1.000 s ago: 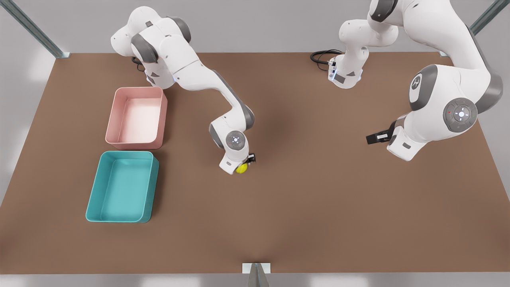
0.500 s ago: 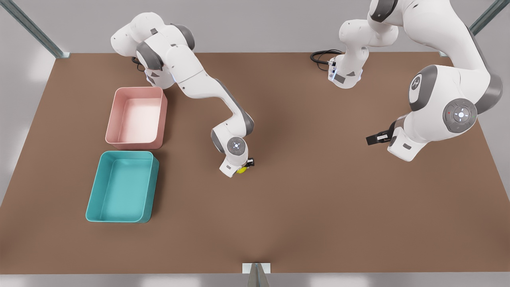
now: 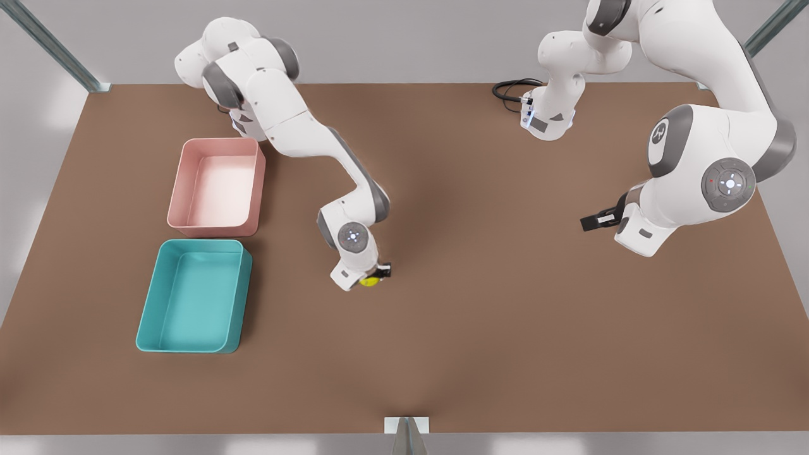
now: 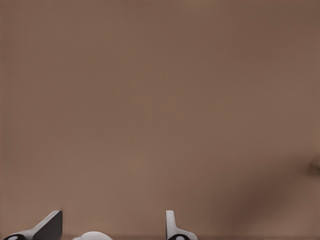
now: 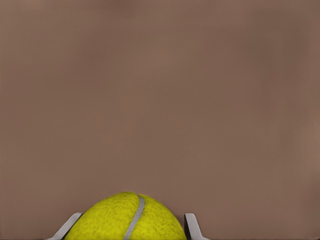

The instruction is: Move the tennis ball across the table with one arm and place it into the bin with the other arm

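The broad brown table [image 3: 505, 328] carries a teal plastic bin [image 3: 146, 316]. Well away from that bin, the left gripper [image 3: 591, 220] waits, fingers parted around nothing. Nearer the bin, the right gripper [image 3: 378, 274] is closed on the small fuzzy yellow-green tennis ball [image 5: 127, 220], pinched across its middle; it is probably light, springy and grippy.

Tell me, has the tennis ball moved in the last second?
Yes. Held by the right gripper, the tennis ball has shifted toward the teal bin.

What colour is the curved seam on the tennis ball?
Pale grey, on the yellow-green tennis ball held between the right gripper's fingers. The right wrist view shows it best.
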You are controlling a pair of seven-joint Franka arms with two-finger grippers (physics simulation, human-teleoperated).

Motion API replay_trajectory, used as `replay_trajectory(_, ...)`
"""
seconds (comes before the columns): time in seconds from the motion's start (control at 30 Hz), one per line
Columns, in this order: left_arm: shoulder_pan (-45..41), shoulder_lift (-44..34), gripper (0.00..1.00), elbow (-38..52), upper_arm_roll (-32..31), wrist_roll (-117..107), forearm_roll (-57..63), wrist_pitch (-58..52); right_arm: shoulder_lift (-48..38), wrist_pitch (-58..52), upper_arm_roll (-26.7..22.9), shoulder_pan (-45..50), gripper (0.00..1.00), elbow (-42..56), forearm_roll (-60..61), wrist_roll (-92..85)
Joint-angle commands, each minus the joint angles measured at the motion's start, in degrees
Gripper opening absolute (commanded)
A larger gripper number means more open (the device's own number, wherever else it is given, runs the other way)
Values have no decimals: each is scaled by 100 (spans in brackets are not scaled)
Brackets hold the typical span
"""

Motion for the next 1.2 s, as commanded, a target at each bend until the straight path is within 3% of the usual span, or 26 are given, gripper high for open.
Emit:
replay_trajectory(0.0, 0, -7, 100, 0, -1, -64, 6, -4, -206, -53, -10, -374, 72, 4, -4, -707)
replay_trajectory(0.23, -9, -7, 100, 9, -1, -56, 6, -74, -1068, -1151, -247, -2097, 72, -5, -319, -3573)
replay_trajectory(0.53, -9, 10, 100, 9, -1, -56, 6, -74, -787, -1345, -344, -3179, 72, -75, -610, -4092)
replay_trajectory(0.57, -9, 10, 100, 9, -1, -64, 6, -74, -769, -1345, -344, -3196, 91, -84, -610, -4128)
replay_trajectory(0.6, -9, 10, 100, 9, -1, -64, 6, -74, -734, -1345, -344, -3196, 100, -84, -602, -4066)
replay_trajectory(0.77, -17, 10, 100, 9, -1, -56, 6, -83, -743, -1634, -318, -3170, 100, -40, -531, -3549)
replay_trajectory(0.8, -17, 10, 100, 9, -1, -56, 6, -74, -848, -2142, -257, -3117, 100, 126, -514, -3030)
replay_trajectory(0.87, -17, -7, 100, 9, -1, -56, 6, -144, -979, -4751, -274, -2942, 100, 1558, -496, -2352)
replay_trajectory(1.0, 0, -7, 100, 9, -89, -56, 6, -197, -2491, -5915, -186, -3011, 100, 1648, -760, -2308)
replay_trajectory(1.07, 0, 2, 100, 9, -89, -64, 6, -197, -3458, -5538, -19, -3108, 100, 699, -769, -1913)
replay_trajectory(1.17, 0, 2, 100, 9, -89, -64, 6, -197, -3801, -5098, 34, -3205, 100, 92, -742, -1913)
